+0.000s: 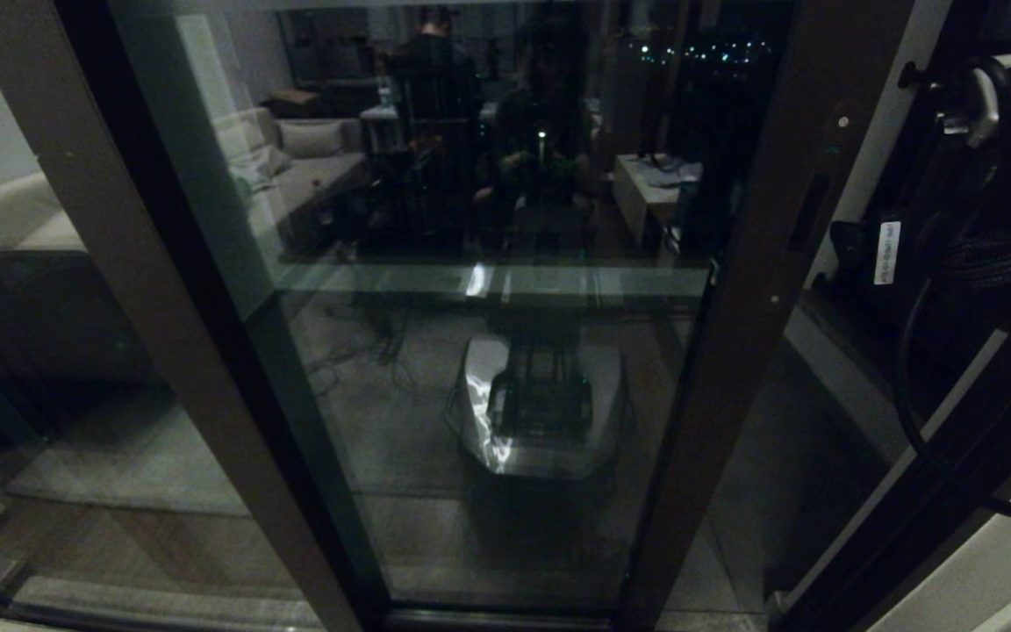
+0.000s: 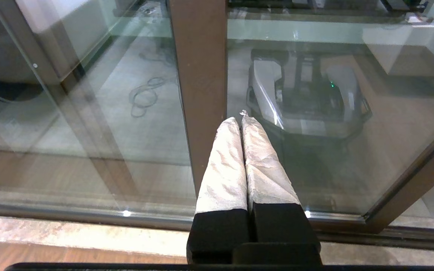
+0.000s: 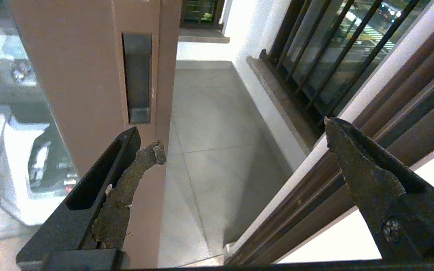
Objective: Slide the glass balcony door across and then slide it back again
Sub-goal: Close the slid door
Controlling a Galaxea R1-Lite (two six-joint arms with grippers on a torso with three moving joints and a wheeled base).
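The right gripper (image 3: 243, 137) hangs with its fingers (image 3: 356, 165) spread wide and empty, one tip apparently just beside the dark brown metal-framed glass balcony door (image 3: 89, 75), below its narrow recessed slot handle (image 3: 138, 75). The left gripper (image 2: 241, 118), its cloth-wrapped fingers pressed together on nothing, points at a plain brown stile (image 2: 202, 75). Past the door's edge lie a grey tiled balcony floor (image 3: 209, 131) and black window bars (image 3: 326, 49).

place: home | signs — sofa (image 1: 312, 167) reflected, tiled balcony floor (image 3: 217, 131)
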